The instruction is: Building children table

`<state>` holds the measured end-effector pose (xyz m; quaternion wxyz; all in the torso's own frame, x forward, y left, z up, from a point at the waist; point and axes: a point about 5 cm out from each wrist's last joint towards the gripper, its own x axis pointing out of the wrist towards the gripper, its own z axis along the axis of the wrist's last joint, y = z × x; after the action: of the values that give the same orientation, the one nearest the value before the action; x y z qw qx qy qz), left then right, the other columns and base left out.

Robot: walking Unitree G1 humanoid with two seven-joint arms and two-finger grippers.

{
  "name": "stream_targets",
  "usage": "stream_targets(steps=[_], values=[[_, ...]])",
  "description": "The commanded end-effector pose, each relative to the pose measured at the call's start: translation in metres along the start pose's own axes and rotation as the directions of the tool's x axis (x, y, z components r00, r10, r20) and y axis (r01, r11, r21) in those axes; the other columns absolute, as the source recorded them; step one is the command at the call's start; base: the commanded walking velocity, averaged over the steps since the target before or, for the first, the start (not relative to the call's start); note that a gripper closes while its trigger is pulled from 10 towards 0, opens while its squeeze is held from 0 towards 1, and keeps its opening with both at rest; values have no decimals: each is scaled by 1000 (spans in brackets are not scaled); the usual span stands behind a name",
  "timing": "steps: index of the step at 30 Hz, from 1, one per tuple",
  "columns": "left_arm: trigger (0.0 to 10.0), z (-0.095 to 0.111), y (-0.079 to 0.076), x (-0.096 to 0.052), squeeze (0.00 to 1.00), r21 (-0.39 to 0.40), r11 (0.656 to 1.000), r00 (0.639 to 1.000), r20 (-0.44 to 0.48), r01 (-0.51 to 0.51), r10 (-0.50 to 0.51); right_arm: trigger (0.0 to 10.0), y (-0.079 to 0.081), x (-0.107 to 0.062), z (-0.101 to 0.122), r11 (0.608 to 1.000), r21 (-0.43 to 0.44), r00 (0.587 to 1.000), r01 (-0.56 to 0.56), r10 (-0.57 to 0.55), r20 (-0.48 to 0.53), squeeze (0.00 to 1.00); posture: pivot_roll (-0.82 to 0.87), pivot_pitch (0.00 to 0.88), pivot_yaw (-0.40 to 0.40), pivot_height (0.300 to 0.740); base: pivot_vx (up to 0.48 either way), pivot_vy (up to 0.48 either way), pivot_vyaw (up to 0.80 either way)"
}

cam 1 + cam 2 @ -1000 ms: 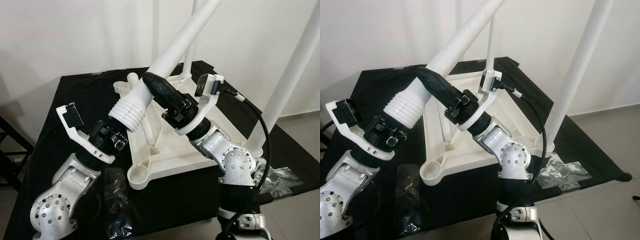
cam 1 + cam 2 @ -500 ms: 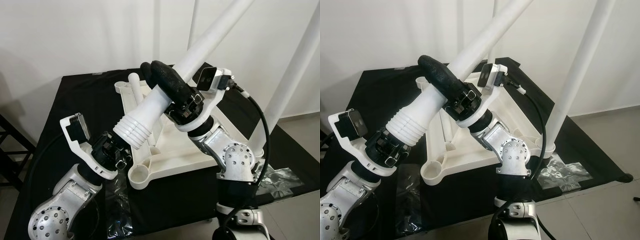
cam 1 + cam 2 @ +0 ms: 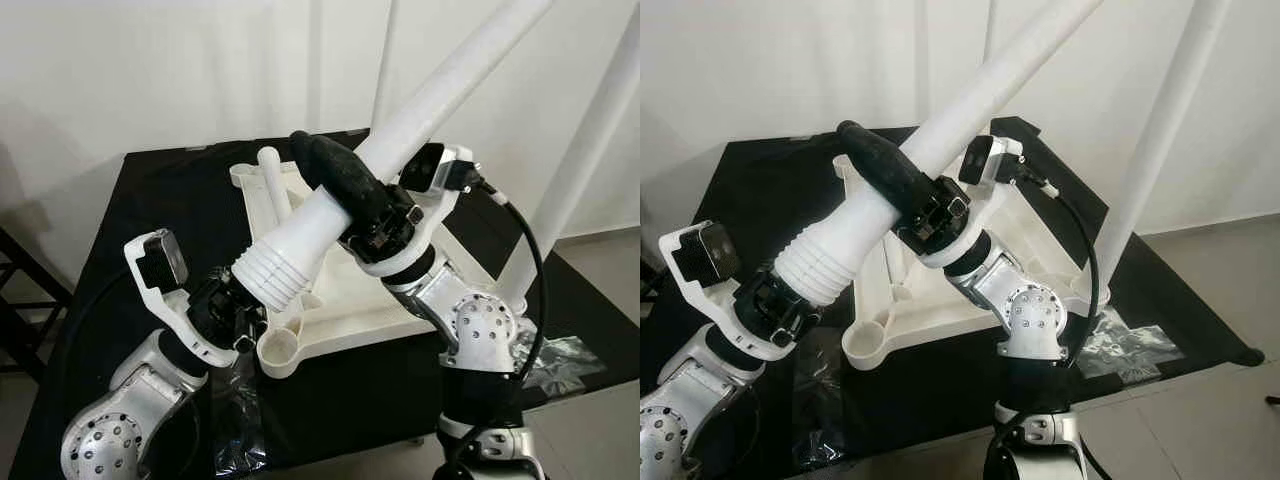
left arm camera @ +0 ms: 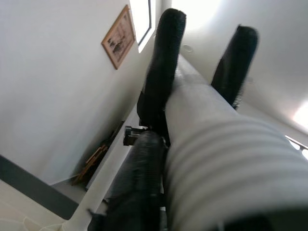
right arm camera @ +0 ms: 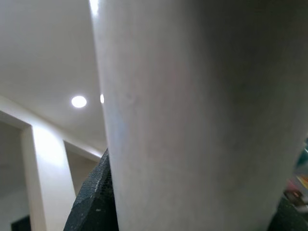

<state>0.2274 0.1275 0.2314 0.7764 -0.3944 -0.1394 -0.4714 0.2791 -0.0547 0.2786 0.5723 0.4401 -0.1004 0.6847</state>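
From the left eye view, the loose white table leg [image 3: 400, 130] is carried at a slant over the upturned table frame [image 3: 350, 290], its ribbed threaded end [image 3: 270, 275] pointing down toward the empty corner socket [image 3: 282, 352], which looks like lining up for screwing in. The right gripper [image 3: 335, 180] has its black fingers closed round the leg's shaft to steer it, while the left gripper [image 3: 235, 300] sits at the ribbed end, just beside the socket. In the right eye view, a leg already fitted [image 3: 1150, 150] rises from the far corner, another white piece shows partly near the frame's left edge, and crumpled plastic wrapping [image 3: 1130, 345] lies on the black tabletop [image 3: 760, 200]; the right arm crosses the frame, crowding the approach. The left wrist view shows one left finger [image 4: 161, 72] lying close along the left side of the ribbed end, probably clamped on it, though the contact is blurred. The right wrist view has the leg pressed against a finger [image 5: 94, 202].
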Motion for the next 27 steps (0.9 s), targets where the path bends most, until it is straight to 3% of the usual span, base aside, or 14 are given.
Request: stream_targets(steps=[1, 6, 8, 9, 12, 15, 17, 18, 19, 20, 21, 25, 27], values=[[10000, -7, 2, -1, 1000, -35, 999, 999, -38, -10, 8, 0, -1, 11, -8, 1000, -1, 999, -3, 3, -43, 0, 22, 0, -26, 740, 0, 0, 0], [10000, -8, 4, -12, 1000, -42, 999, 998, -66, -16, 13, 0, -7, 11, 1, 997, -50, 999, 53, -53, -9, 0, 23, 0, -23, 740, 0, 0, 0], [10000, -9, 8, -33, 1000, -54, 998, 994, -110, -33, 27, 0, -9, 12, 13, 994, -82, 997, 76, -74, 24, 0, 26, 0, -21, 740, 0, 0, 0], [10000, -9, 8, -33, 1000, -54, 998, 994, -110, -33, 27, 0, -9, 12, 13, 994, -82, 997, 76, -74, 24, 0, 26, 0, -21, 740, 0, 0, 0], [10000, -10, 9, -53, 1000, -63, 997, 988, -146, -51, 41, 0, -8, 13, 22, 992, -103, 996, 78, -73, 47, 0, 26, 0, -21, 740, 0, 0, 0], [10000, -10, 9, -53, 1000, -63, 997, 988, -146, -51, 41, 0, -8, 13, 22, 992, -103, 996, 78, -73, 47, 0, 26, 0, -21, 740, 0, 0, 0], [10000, -10, 12, -61, 1000, -58, 995, 985, -157, -79, 69, 0, -8, 14, 25, 990, -113, 995, 83, -77, 57, 0, 30, 0, -19, 740, 0, 0, 0], [10000, -10, 19, -72, 1000, -47, 990, 979, -164, -130, 121, 0, -9, 14, 28, 986, -134, 994, 97, -89, 60, 0, 29, 0, -18, 740, 0, 0, 0], [10000, -9, 26, -82, 1000, -24, 981, 968, -165, -193, 187, 0, -11, 13, 29, 975, -186, 993, 119, -117, 23, 0, 30, 0, -17, 740, 0, 0, 0], [10000, -6, 36, -93, 1000, 24, 960, 946, -165, -280, 280, 0, -16, 12, 23, 941, -299, 979, 157, -189, -82, 0, 30, 0, -17, 740, 0, 0, 0], [10000, -4, 38, -95, 1000, 45, 952, 937, -165, -304, 307, 0, -19, 10, 19, 922, -350, 965, 166, -224, -133, 0, 30, 0, -17, 740, 0, 0, 0], [10000, -2, 44, -98, 1000, 76, 933, 920, -158, -351, 358, 0, -23, 7, 10, 892, -421, 936, 164, -276, -220, 0, 29, 0, -16, 740, 0, 0, 0], [10000, 5, 59, -103, 1000, 174, 874, 870, -127, -454, 477, 0, -30, 1, 7, 859, -483, 899, 170, -335, -281, 0, 27, 0, -17, 740, 0, 0, 0]])
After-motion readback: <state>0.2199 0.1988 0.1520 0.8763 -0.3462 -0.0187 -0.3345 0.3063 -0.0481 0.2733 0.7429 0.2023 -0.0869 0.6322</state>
